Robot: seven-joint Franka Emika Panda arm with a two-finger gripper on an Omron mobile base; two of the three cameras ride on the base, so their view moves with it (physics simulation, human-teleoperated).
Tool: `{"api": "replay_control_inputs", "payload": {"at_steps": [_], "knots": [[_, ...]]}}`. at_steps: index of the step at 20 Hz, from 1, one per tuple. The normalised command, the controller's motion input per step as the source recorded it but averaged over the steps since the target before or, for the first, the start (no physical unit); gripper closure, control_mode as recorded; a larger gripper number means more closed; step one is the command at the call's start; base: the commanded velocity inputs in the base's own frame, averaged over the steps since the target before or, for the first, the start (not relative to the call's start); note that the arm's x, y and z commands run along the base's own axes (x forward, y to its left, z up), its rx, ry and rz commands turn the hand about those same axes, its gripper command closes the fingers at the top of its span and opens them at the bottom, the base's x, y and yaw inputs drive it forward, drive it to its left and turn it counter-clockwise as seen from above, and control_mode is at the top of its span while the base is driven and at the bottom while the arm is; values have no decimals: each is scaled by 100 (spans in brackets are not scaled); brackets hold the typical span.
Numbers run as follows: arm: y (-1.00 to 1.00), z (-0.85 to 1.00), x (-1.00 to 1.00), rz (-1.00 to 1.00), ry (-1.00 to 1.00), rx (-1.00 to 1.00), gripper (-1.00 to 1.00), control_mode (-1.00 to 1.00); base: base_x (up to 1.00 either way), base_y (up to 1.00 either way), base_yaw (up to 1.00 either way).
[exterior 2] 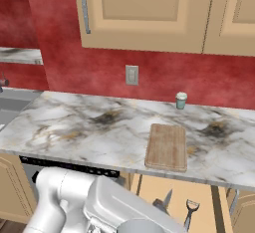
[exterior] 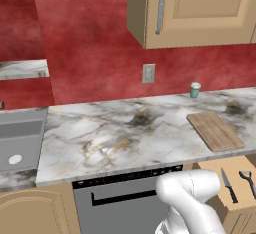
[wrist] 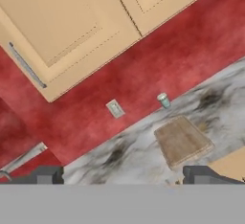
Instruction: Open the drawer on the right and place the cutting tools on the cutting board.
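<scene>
The drawer (exterior: 238,167) stands pulled out below the counter at the right, also seen in the right base view (exterior 2: 149,189). In it lie the cutting tools: a black-handled knife (exterior: 229,184) (exterior 2: 163,200) and a dark-handled tool with a rounded metal head (exterior: 248,180) (exterior 2: 191,212). The light-brown cutting board (exterior: 216,131) (exterior 2: 167,146) (wrist: 183,140) lies flat on the marble counter just above the drawer. My gripper (wrist: 124,177) is open and holds nothing, its fingertips (wrist: 45,175) far apart, looking from a distance at the board and wall.
A small teal cup (exterior: 195,89) (exterior 2: 181,100) (wrist: 164,100) stands at the wall behind the board. A dark dishwasher front (exterior: 120,203) sits left of the drawer, a sink (exterior: 20,143) at the far left. Wall cabinets (exterior 2: 149,13) hang overhead.
</scene>
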Motion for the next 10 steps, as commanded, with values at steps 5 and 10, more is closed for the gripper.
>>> {"api": "replay_control_inputs", "payload": {"at_steps": [5,10], "knots": [[8,0,42,-5,1,-5,-100,-100,0,0,0],[0,0,61,-3,20,-10,-100,-100,0,0,0]]}}
